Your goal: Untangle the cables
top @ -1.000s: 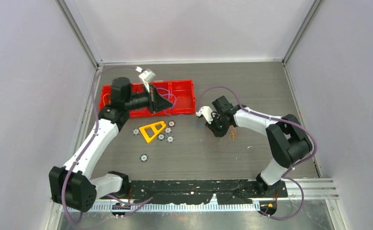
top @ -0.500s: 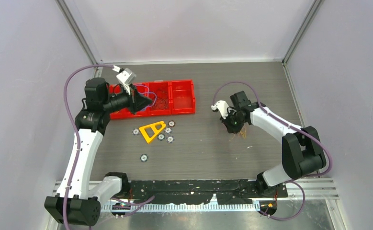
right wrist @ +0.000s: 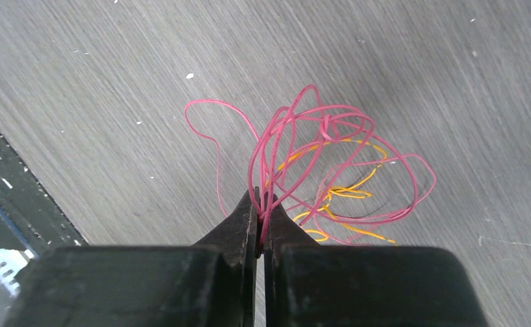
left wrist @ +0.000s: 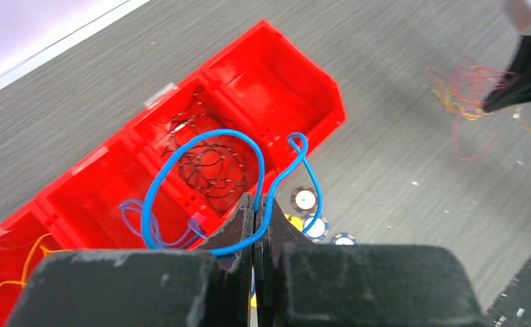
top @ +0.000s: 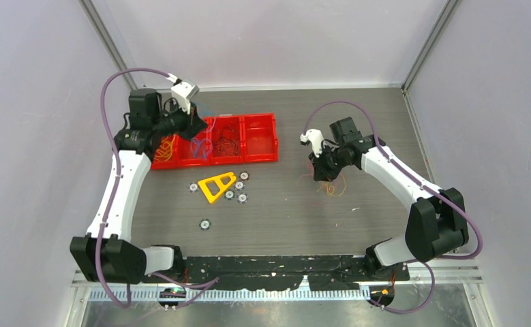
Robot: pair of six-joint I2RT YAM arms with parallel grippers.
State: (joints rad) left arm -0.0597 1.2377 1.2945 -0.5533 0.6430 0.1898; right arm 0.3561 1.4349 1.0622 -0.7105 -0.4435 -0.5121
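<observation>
The top camera looks down from above the near edge over the whole table (top: 283,218), each wrist camera peers closely past its own fingertips (right wrist: 244,221), and both wrist views share the pink-and-yellow tangle (right wrist: 327,126).

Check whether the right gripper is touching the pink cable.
Touching. The right wrist view shows the right gripper closed on the pink cable, with several of its strands pinched between the fingertips.
</observation>
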